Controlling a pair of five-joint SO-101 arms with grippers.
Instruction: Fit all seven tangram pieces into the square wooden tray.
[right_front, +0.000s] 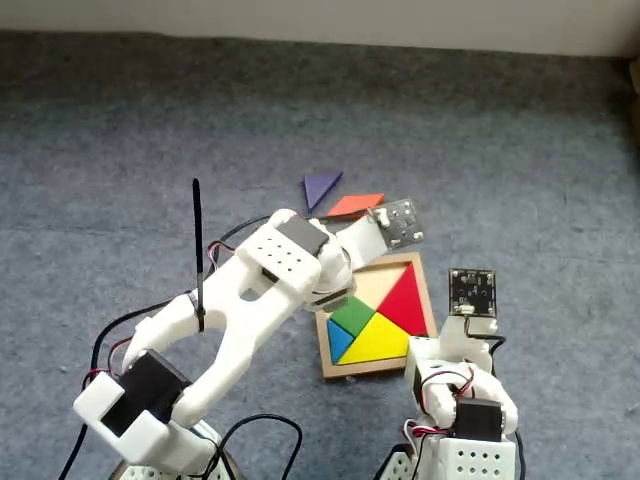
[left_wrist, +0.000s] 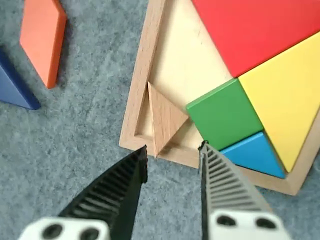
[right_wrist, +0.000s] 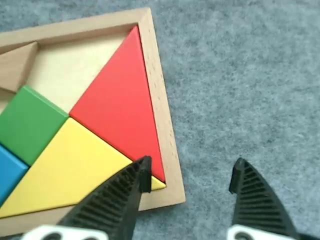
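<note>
Wood first: the square tray (right_front: 365, 368) lies on the grey carpet (right_front: 120, 120), and it holds a red triangle (right_front: 403, 298), a yellow triangle (right_front: 380, 340), a green square (right_front: 352, 315) and a small blue triangle (right_front: 338, 342), all flat. A plain wooden triangle (left_wrist: 165, 117) sits in the tray's corner beside the green square; it may be tilted against the rim, though I can't be sure from the wrist camera. My left gripper (left_wrist: 172, 150) hangs over the rim just by that piece, jaws parted and empty. My right gripper (right_wrist: 190, 172) is over the rim at the red triangle's tip, spread wide, holding nothing. An orange parallelogram (right_front: 355, 205) and a purple triangle (right_front: 320, 186) lie on the carpet outside the tray, near each other.
</note>
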